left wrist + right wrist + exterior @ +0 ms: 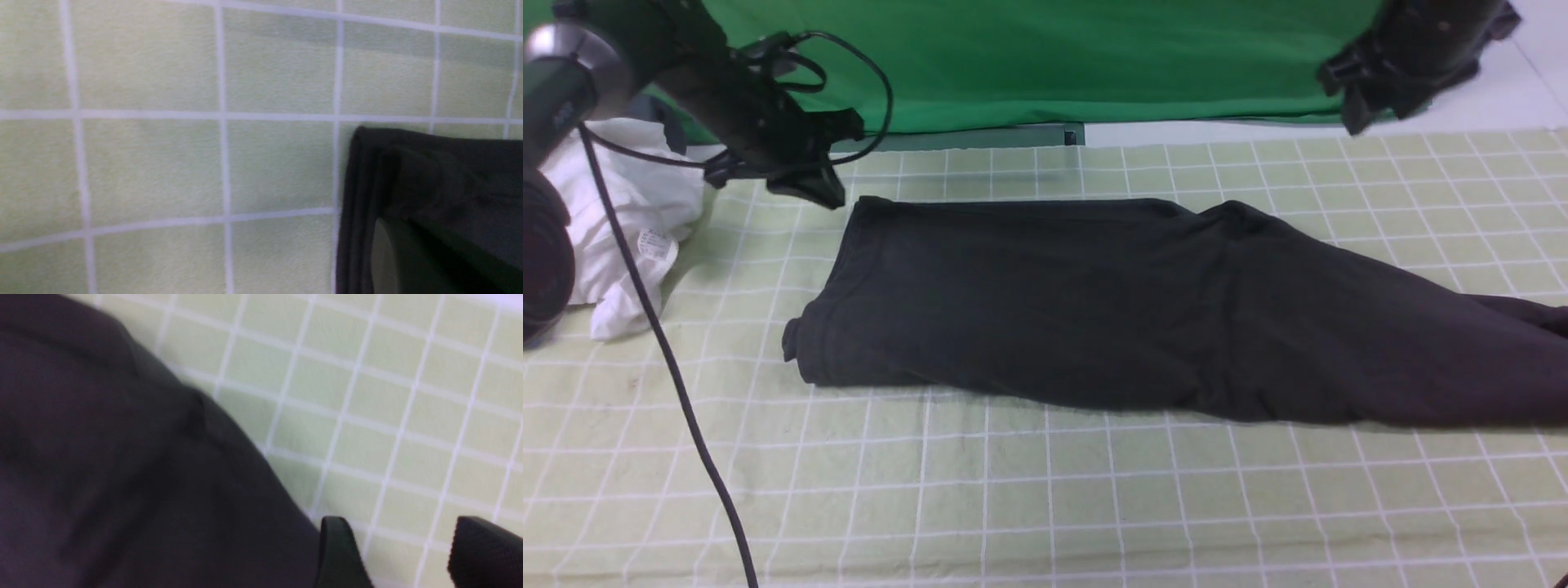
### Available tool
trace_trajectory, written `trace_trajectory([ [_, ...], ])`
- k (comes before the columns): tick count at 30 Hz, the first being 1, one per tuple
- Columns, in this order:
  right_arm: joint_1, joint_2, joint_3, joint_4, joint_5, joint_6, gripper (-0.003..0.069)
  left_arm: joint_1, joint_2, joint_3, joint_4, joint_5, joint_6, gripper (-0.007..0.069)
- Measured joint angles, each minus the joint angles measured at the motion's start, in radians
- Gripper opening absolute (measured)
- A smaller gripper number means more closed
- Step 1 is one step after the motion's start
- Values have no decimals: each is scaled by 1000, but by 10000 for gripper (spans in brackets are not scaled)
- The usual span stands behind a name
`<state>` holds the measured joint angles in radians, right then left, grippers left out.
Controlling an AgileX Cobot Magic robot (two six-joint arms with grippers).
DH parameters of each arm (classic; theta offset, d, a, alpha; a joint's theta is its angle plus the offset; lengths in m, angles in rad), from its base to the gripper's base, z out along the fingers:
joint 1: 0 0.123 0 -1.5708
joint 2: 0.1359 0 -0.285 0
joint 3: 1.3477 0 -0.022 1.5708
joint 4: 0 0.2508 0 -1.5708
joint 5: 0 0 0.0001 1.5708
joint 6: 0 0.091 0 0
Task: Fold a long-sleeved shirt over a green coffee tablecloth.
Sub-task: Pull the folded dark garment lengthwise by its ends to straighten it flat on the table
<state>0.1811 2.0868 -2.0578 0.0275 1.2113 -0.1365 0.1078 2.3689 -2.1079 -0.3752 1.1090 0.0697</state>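
The black long-sleeved shirt (1094,302) lies folded into a long band across the green coffee tablecloth (1045,490), with its print hidden. One end trails off toward the right edge. My left gripper (821,192) hovers just left of the shirt's back left corner (449,163). It is shut and the cloth is not lifted. In the left wrist view its dark fingers blend with the shirt. My right gripper (1364,98) hangs high at the back right. Its jaws stand open (404,555) over bare tablecloth beside the shirt's edge (122,457).
A crumpled white garment (629,220) with a small tag lies at the far left. A plain deep-green backdrop (1054,65) hangs behind the table. A black cable (670,367) runs from the left arm down across the cloth's front left.
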Motion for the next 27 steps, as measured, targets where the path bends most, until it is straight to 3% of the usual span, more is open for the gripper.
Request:
trace_trajectory([
  [6, -105, -132, 266, 1, 2, 1, 363, 22, 0, 0, 5, 39, -14, 13],
  [10, -227, -192, 474, -1, 3, 16, 363, 21, 0, 0, 4, 43, -14, 14],
  [15, -343, -191, 635, -4, -170, 23, 362, 21, 0, 0, -7, 43, -14, 14],
  [18, -372, -168, 662, -5, -248, 19, 316, 21, 0, 0, -12, 43, -14, 14],
  [23, -367, -127, 663, 0, -195, -7, 202, 21, 0, 0, -15, 43, -14, 14],
  [27, -345, -120, 691, 4, -89, -12, 235, 21, 0, 0, -17, 45, -10, 14],
])
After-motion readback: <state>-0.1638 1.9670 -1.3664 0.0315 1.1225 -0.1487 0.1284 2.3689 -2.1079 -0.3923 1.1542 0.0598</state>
